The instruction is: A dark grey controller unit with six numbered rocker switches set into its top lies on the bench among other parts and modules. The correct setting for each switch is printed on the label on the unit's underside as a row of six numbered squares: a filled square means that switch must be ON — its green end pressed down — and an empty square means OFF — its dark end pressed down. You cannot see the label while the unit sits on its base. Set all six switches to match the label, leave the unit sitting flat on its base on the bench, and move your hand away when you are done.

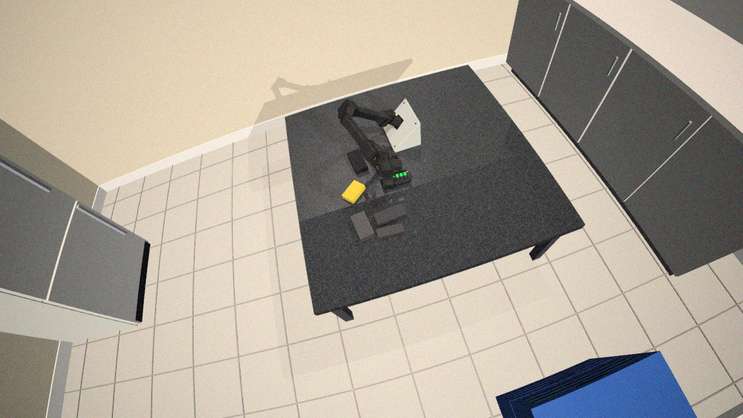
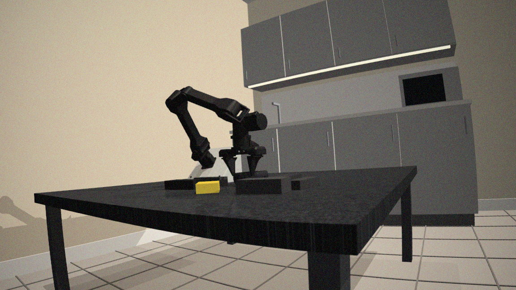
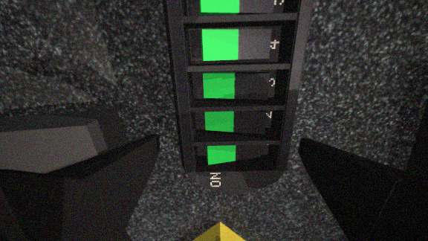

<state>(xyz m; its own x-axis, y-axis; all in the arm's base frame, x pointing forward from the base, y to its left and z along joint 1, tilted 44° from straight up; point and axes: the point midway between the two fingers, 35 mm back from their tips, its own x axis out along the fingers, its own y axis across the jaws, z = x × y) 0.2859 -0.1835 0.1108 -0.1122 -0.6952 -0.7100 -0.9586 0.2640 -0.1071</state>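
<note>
The dark grey controller unit (image 1: 397, 182) (image 3: 180, 93) sits on the bench, under and beside my gripper in the top view. The wrist view shows rockers 1 to 4 and part of a fifth, with green ends on the left, the side of the ON mark (image 3: 215, 179). The other end is outside that view. Shadow covers the lowest rockers; I cannot tell each one's tilt. My gripper (image 2: 242, 172) (image 3: 229, 143) is open and empty, its fingers pointing down, one on each side of the unit's rocker 1 end, apart from it in the wrist view. The label on the underside is hidden.
A yellow block (image 1: 353, 191) (image 2: 207, 187) (image 3: 220, 235) lies off the unit's ON-marked end. Grey blocks (image 1: 362, 226) (image 1: 389, 214) (image 1: 389, 230) lie towards the front. A dark block (image 1: 357, 162) lies behind the yellow one. A white sloped panel (image 1: 410, 137) stands behind the unit.
</note>
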